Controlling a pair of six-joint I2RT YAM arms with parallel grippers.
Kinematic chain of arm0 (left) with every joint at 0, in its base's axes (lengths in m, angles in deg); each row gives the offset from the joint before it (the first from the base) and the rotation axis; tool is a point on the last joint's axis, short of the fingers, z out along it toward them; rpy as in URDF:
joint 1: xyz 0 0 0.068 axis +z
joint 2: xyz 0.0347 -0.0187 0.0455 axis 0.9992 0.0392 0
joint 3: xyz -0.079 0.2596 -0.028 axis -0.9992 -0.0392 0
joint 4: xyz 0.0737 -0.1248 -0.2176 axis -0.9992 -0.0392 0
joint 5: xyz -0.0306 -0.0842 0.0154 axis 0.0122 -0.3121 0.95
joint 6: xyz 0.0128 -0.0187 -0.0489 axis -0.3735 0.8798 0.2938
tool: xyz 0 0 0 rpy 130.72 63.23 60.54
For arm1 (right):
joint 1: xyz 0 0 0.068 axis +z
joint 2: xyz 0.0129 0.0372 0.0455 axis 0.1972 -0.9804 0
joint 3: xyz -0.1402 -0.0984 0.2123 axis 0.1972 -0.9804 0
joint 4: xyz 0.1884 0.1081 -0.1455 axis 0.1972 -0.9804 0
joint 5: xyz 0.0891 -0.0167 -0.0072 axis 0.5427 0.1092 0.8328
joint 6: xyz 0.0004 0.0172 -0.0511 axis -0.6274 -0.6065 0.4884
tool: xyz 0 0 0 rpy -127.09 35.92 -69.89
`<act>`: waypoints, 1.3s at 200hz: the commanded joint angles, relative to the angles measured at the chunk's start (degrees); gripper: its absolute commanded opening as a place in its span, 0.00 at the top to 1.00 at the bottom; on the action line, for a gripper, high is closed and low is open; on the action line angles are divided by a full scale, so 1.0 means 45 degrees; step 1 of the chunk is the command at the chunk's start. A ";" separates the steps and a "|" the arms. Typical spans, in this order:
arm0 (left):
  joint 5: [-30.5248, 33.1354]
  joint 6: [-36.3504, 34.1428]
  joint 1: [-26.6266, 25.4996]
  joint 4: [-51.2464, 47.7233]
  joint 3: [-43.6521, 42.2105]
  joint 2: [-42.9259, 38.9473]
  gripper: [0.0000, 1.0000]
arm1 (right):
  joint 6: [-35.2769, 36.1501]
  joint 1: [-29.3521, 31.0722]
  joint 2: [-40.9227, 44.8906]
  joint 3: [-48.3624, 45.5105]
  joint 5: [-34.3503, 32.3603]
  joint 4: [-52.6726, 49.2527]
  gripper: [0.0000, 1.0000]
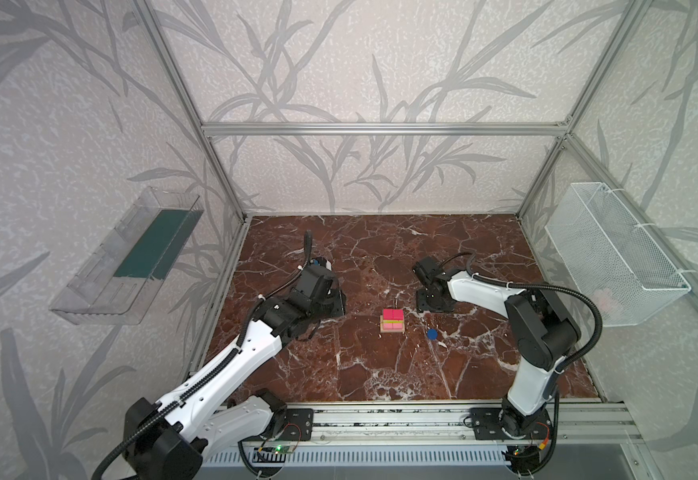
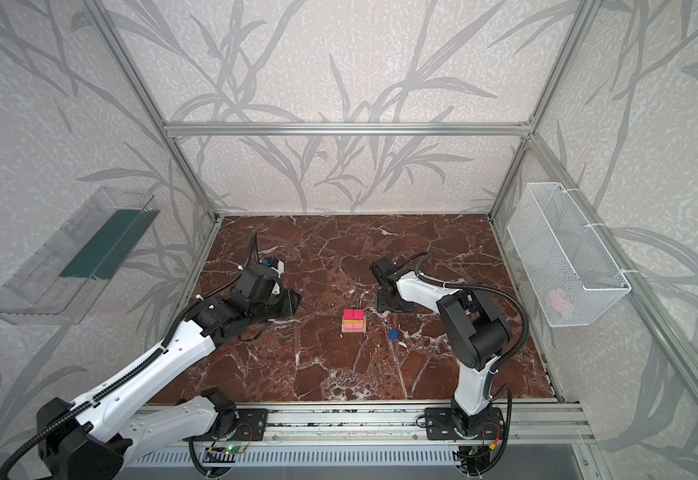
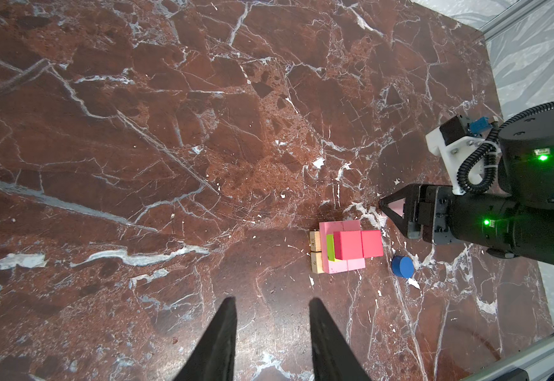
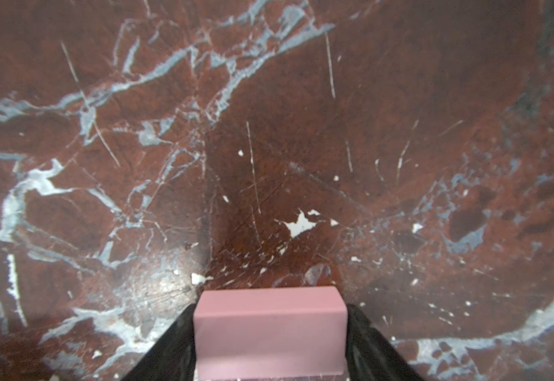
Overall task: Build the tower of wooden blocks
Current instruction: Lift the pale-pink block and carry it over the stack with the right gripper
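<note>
The tower, 2 red cubes on top, stands just beside the right gripper, toward the left arm; the right arm is nearer. The right jaws are clamped on a pink bar. The left gripper hangs part-open and empty. The disc lies near the tower.

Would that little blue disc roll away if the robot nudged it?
Probably not: the blue disc lies on a flat face on the table, so a nudge should just slide it. Tipped onto its round rim, it likely would roll. It looks solid and stiff, so a grip shouldn't squash it.
</note>
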 commanded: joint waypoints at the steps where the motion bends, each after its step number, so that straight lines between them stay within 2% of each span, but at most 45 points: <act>1: 0.0027 -0.0032 0.0052 -0.0140 -0.0133 -0.0248 0.64 | -0.0178 0.0068 -0.0140 0.0191 -0.0190 -0.0333 0.31; 27: 0.0030 -0.0037 0.0059 -0.0135 -0.0152 -0.0277 0.64 | -0.0208 0.0064 -0.0121 0.0176 -0.0171 -0.0328 0.33; 91: 0.0036 -0.0048 0.0064 -0.0202 -0.0137 -0.0316 0.64 | -0.0139 0.0059 0.0059 0.0134 0.0074 -0.0235 0.45; 170: 0.0046 -0.0094 0.0095 -0.0363 -0.0069 -0.0554 0.64 | 0.0258 0.0119 0.1539 0.0752 0.0150 -0.1440 0.45; 203: 0.0219 -0.0470 0.0115 -0.0811 0.0118 -0.0726 0.64 | 0.0281 0.0568 0.2385 0.1191 -0.0093 -0.2259 0.45; 260: 0.0580 -0.1038 0.0183 -0.1424 -0.0005 -0.1521 0.62 | 0.0003 0.1776 0.2271 0.2574 -0.0172 -0.3542 0.46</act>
